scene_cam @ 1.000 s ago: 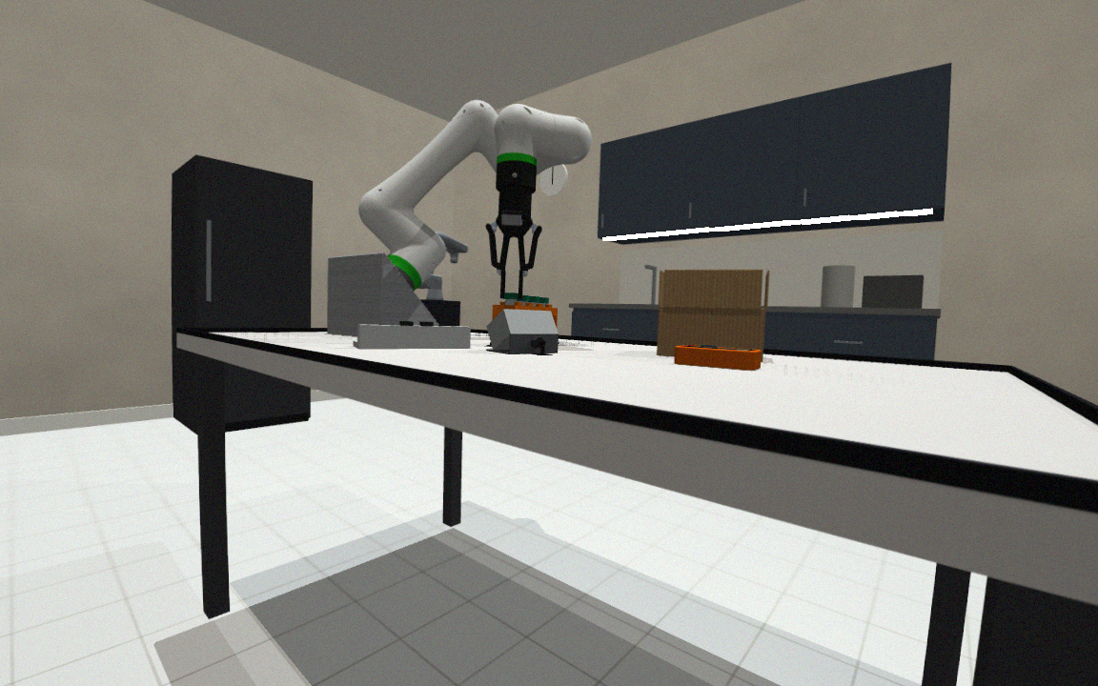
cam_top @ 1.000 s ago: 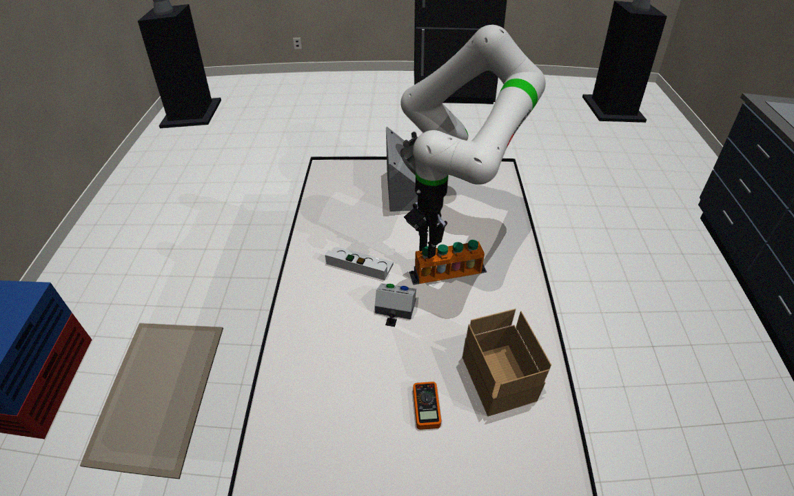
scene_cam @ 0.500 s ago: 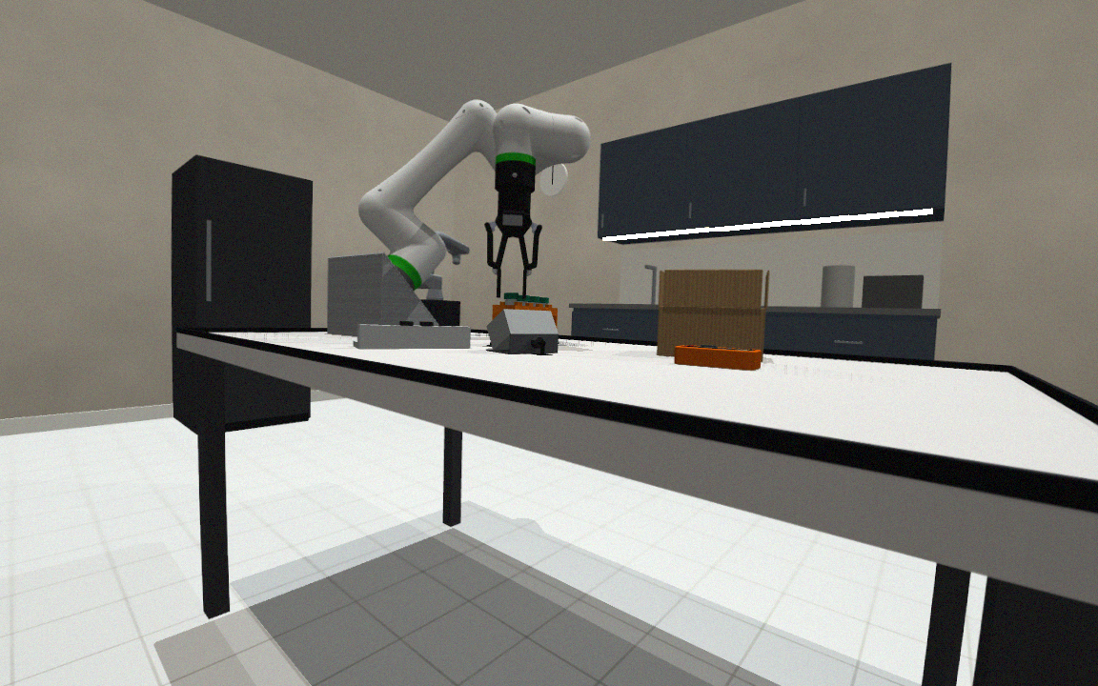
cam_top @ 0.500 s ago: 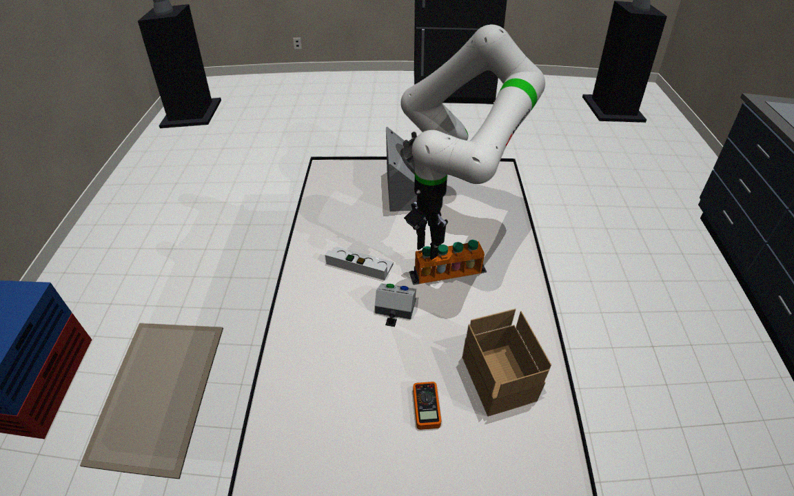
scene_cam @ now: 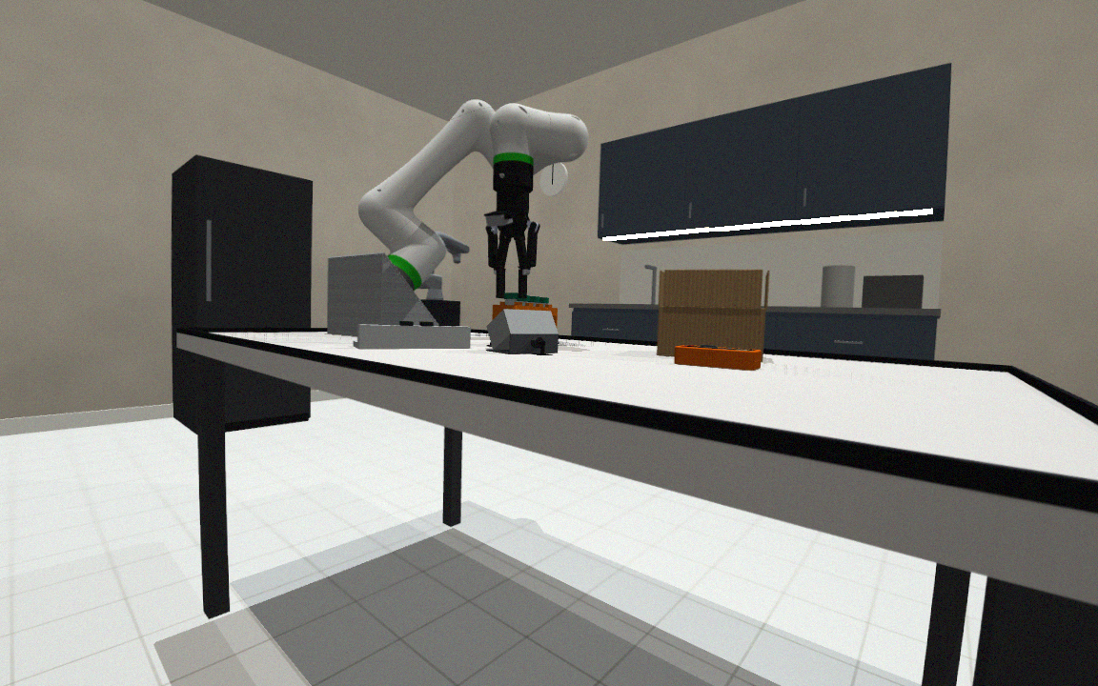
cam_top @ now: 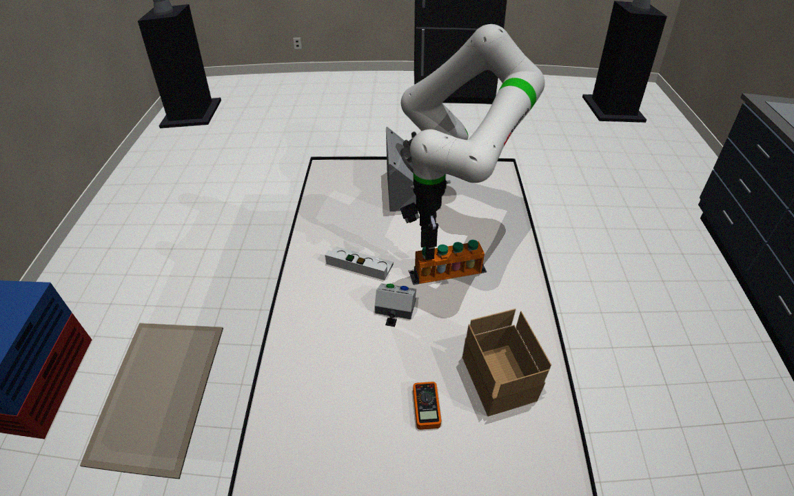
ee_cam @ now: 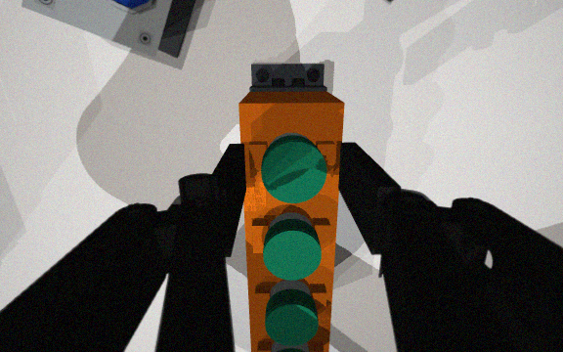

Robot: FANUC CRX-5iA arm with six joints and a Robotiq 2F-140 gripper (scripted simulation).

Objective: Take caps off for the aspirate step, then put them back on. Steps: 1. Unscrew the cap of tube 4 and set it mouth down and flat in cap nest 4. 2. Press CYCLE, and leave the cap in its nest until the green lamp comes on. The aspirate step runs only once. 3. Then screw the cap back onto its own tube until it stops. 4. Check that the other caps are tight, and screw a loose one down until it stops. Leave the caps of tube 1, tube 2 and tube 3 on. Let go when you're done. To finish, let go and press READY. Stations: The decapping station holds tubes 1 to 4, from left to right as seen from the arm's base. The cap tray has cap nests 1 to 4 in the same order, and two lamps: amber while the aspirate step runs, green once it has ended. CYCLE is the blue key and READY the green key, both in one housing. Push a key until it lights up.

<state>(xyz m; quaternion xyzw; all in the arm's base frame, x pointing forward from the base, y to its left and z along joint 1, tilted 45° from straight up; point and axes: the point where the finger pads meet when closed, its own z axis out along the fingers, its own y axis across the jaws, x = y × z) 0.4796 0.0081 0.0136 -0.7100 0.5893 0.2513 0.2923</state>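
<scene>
The tool (ee_cam: 293, 168) points straight down over the end tube of the decapping station (ee_cam: 291, 122), its two black fingers standing partly apart, one on each side of that tube's green cap (ee_cam: 293, 167). A gap shows between each finger and the cap, so the tool holds nothing. The cap sits on its tube, flat face up, directly beneath the tool. From there the orange station's long axis runs straight back under the wrist, with the second cap (ee_cam: 291, 249) and third cap (ee_cam: 291, 315) in line behind the first; all tubes stand upright. In the top view the tool (cam_top: 428, 249) hangs over the station's end nearest the cap tray (cam_top: 358, 262). The grey key housing (cam_top: 395, 300) lies on the tabletop (cam_top: 338, 382) just beyond the tool. Farther out are an orange multimeter (cam_top: 426, 404) and an open cardboard box (cam_top: 506, 360).
</scene>
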